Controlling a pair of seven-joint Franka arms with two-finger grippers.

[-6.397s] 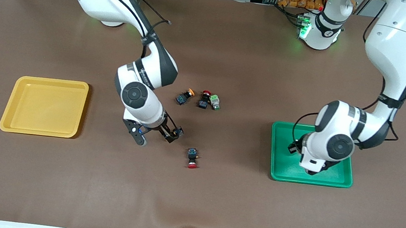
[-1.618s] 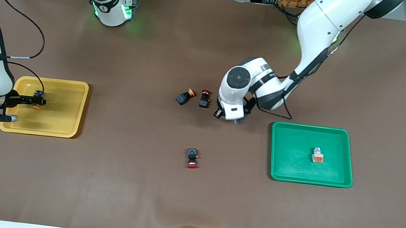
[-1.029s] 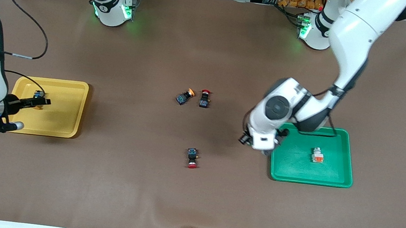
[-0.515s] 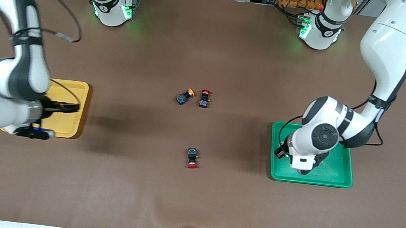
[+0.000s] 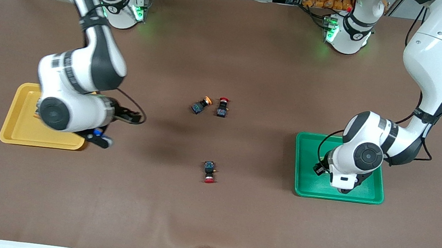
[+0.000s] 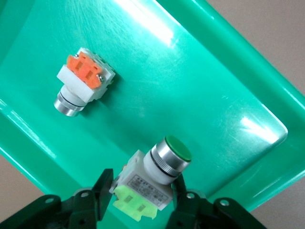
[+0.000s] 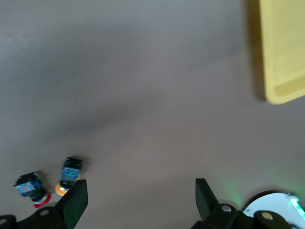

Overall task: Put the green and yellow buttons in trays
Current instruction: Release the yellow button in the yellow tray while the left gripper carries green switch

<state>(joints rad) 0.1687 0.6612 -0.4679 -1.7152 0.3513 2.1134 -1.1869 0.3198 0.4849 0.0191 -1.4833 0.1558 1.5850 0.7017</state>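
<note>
My left gripper [image 6: 140, 186] is letting go of a white-grey button with a green cap and pale green block [image 6: 155, 179] over the green tray [image 6: 200, 81], near a corner. A white-grey button with an orange block [image 6: 83, 83] lies in that tray. In the front view the left wrist hides both. My right gripper [image 7: 140, 200] is open and empty over the bare table between the yellow tray [image 5: 18, 128] and a black button with an orange-yellow cap [image 5: 201, 104]. That button also shows in the right wrist view [image 7: 69, 174]. The right arm hides any button in the yellow tray.
A black button with a red cap [image 5: 222, 107] lies beside the orange-yellow one. Another red-capped one [image 5: 209, 171] lies nearer to the front camera, mid-table. The green tray [image 5: 308, 168] sits toward the left arm's end, the yellow tray toward the right arm's end.
The right gripper let go of a button in the yellow tray and has moved off toward the table's middle. The left gripper has carried the green button from mid-table to over the green tray.
</note>
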